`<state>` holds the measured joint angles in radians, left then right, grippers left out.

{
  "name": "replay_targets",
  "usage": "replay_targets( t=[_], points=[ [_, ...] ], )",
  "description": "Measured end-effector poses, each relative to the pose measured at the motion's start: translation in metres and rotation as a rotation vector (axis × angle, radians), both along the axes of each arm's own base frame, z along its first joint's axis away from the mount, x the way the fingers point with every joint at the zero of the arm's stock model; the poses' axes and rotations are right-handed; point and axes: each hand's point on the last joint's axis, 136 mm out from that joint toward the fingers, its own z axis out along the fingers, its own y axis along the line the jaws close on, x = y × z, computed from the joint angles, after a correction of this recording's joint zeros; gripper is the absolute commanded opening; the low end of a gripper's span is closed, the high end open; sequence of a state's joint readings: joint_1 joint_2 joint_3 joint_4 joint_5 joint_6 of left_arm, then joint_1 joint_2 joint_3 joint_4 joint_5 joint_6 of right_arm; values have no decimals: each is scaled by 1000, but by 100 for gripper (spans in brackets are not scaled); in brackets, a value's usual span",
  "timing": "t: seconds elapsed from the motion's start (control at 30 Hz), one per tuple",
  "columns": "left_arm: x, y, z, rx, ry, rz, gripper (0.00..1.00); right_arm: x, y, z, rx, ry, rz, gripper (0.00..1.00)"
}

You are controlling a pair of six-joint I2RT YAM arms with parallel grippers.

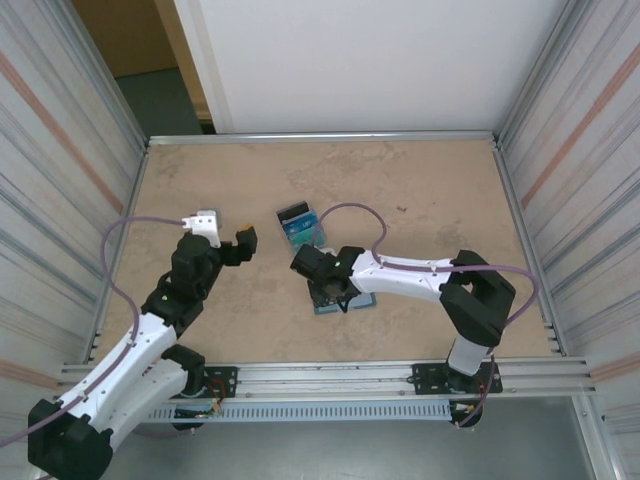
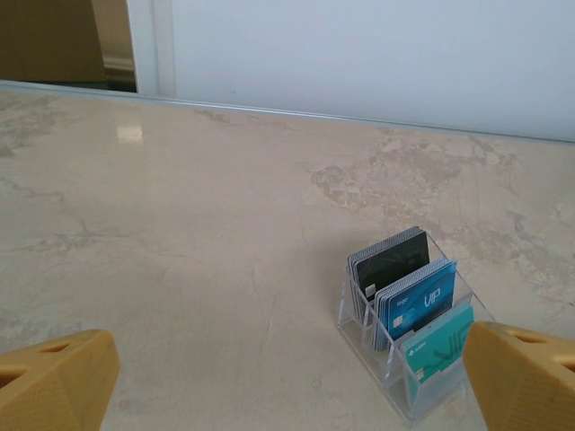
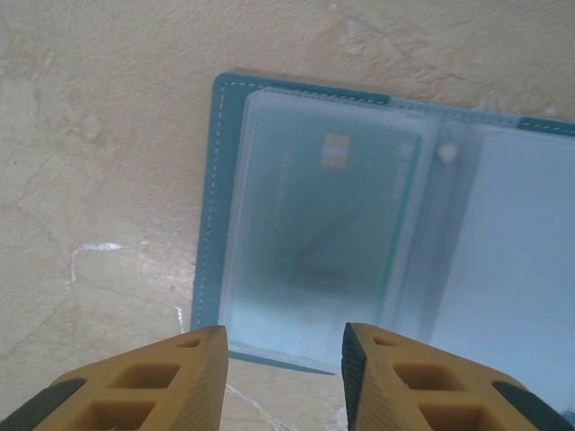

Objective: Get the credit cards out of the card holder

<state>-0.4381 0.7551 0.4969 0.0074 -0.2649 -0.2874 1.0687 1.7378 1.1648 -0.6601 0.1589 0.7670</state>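
The card holder (image 3: pixel 207 224), a teal-blue wallet, lies open and flat on the table; it is partly under my right arm in the top view (image 1: pixel 362 301). Behind its left frosted pocket sits a teal-green credit card (image 3: pixel 332 224) with a gold chip. My right gripper (image 3: pixel 286 350) hovers open just off the wallet's near edge (image 1: pixel 336 290), nothing between its fingers. My left gripper (image 2: pixel 287 386) is open and empty, to the left of the wallet (image 1: pixel 226 233).
A clear acrylic rack (image 2: pixel 409 377) stands behind the wallet (image 1: pixel 300 224), holding stacks of black (image 2: pixel 393 260), blue (image 2: pixel 420 301) and teal-green (image 2: pixel 440 346) cards. Metal rails edge the table on the left, back and right.
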Motion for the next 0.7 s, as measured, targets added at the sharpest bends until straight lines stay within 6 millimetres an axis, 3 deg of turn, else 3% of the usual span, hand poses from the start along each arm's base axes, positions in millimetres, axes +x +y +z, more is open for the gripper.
replay_targets(
  t=[0.7],
  points=[
    [-1,2,-13,16,47,12,99,-3,-4,-27,-83,46,13,54]
  ],
)
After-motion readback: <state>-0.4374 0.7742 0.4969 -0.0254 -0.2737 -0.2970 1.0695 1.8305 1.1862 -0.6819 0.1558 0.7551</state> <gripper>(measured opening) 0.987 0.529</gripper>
